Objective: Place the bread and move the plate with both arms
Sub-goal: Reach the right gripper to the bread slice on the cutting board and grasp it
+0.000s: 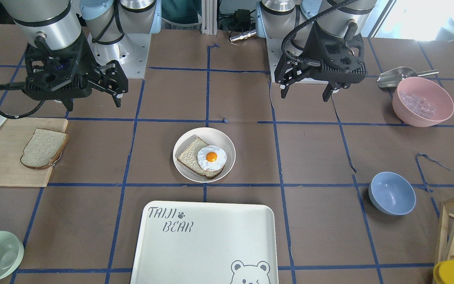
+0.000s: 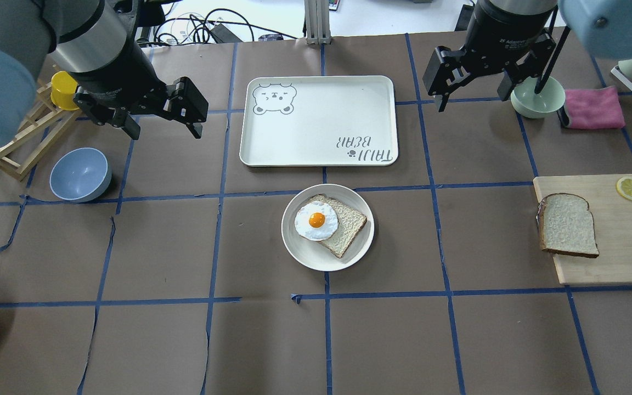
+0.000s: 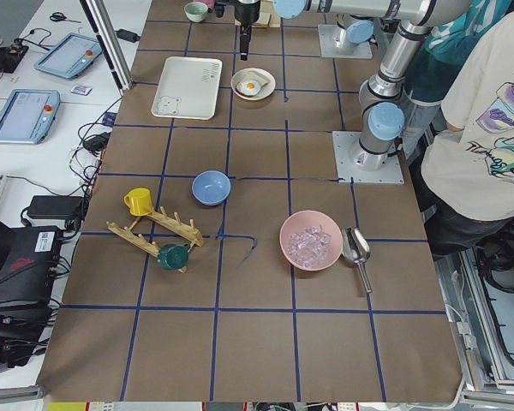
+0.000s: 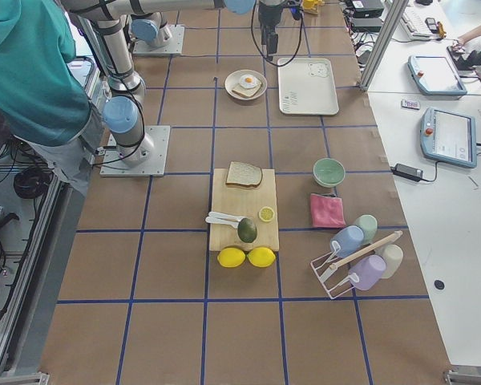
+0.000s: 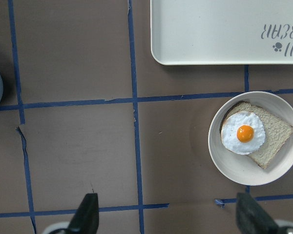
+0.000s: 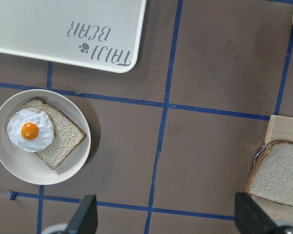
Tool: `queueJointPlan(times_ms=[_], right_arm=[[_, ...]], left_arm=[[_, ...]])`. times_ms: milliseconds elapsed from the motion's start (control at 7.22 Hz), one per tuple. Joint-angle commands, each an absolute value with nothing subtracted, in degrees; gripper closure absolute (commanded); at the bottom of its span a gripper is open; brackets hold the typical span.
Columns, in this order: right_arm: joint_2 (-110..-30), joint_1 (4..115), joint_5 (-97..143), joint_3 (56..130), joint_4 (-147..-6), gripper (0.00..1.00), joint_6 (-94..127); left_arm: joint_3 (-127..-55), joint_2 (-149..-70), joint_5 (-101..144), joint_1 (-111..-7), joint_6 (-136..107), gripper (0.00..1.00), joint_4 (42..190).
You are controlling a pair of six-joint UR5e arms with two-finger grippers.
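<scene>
The plain bread slice (image 2: 567, 225) lies on a wooden cutting board (image 2: 612, 247) at the table's right; it also shows in the front view (image 1: 43, 148) and the right wrist view (image 6: 278, 173). The off-white plate (image 2: 316, 260) sits mid-table and holds another slice topped with a fried egg (image 2: 316, 220). My left gripper (image 2: 165, 133) hovers open and empty, left of the tray. My right gripper (image 2: 472, 97) hovers open and empty, right of the tray. Both are well clear of the plate (image 1: 207, 132) and the bread.
A white bear-printed tray (image 2: 319, 120) lies just beyond the plate. A blue bowl (image 2: 80, 174) and a wooden rack with a yellow cup (image 2: 65, 90) stand at the left. A green bowl (image 2: 537, 97), a pink cloth (image 2: 593, 108) and a lemon slice (image 2: 631, 188) are at the right.
</scene>
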State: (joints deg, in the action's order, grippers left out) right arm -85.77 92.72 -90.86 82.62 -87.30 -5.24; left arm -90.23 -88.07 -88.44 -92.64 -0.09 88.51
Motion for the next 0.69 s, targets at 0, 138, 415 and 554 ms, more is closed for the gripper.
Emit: queueJointPlan(times_ms=[0,138,415,554], right_arm=[[-85.4,92.7,-90.9,82.7,-87.4,0.0,-5.2],[-85.3,92.6,-91.1,84.3,-87.4,0.0,-5.4],[-85.0,89.8,-98.4,94.2,-94.6,0.0,-5.4],[-84.8,87.9,-103.1,101.5,-100.6,0.0,-5.4]], left_arm=[[-90.2,-88.1,-88.5,-92.6,-0.1,0.0,88.5],[-90.2,-88.1,-88.5,-92.6,-0.1,0.0,88.5],[-90.3,-88.1,-88.5,-92.6,-0.1,0.0,88.5],[-90.2,-88.1,-88.5,-92.6,-0.1,0.0,88.5]])
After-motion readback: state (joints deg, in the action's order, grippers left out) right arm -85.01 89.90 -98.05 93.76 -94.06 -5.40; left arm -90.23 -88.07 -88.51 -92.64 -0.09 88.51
